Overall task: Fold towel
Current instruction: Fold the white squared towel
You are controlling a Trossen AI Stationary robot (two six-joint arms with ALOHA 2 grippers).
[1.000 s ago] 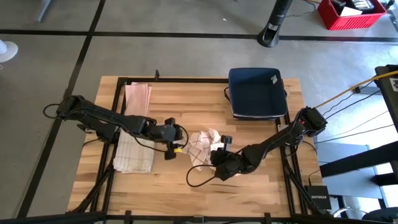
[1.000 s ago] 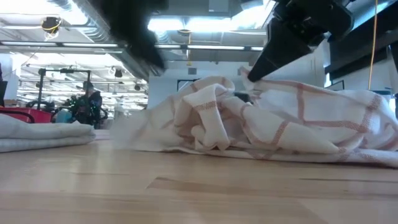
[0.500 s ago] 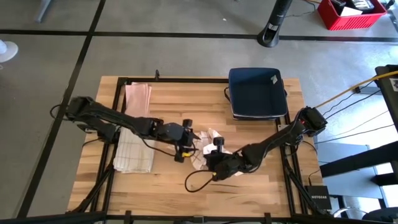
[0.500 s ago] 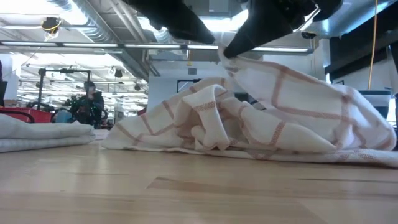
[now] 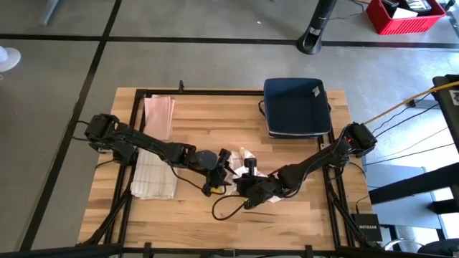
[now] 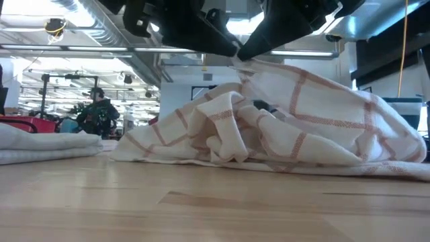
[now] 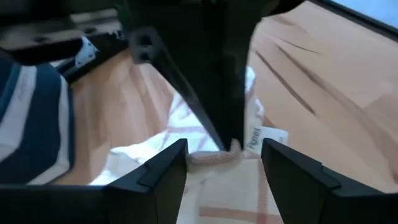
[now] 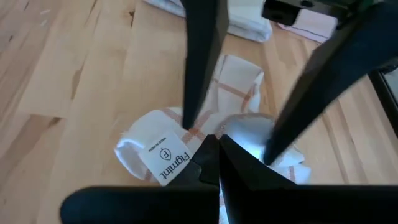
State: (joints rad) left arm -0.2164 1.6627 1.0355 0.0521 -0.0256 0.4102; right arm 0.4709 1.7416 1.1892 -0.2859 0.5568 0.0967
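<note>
The checked towel [image 6: 282, 124] lies crumpled around the middle of the worktop. The right gripper [image 8: 217, 163] has its jaws pinched shut on a raised fold (label [image 8: 165, 155] alongside). The left gripper [image 7: 225, 160], jaws partly open, straddles that same fold.

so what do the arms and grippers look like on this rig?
Both arms are dark, slim, jointed links with black cables looped alongside. The left gripper has two flat, angular dark fingers; a yellow tag sits by its wrist. The right gripper has tapered black fingers.
</note>
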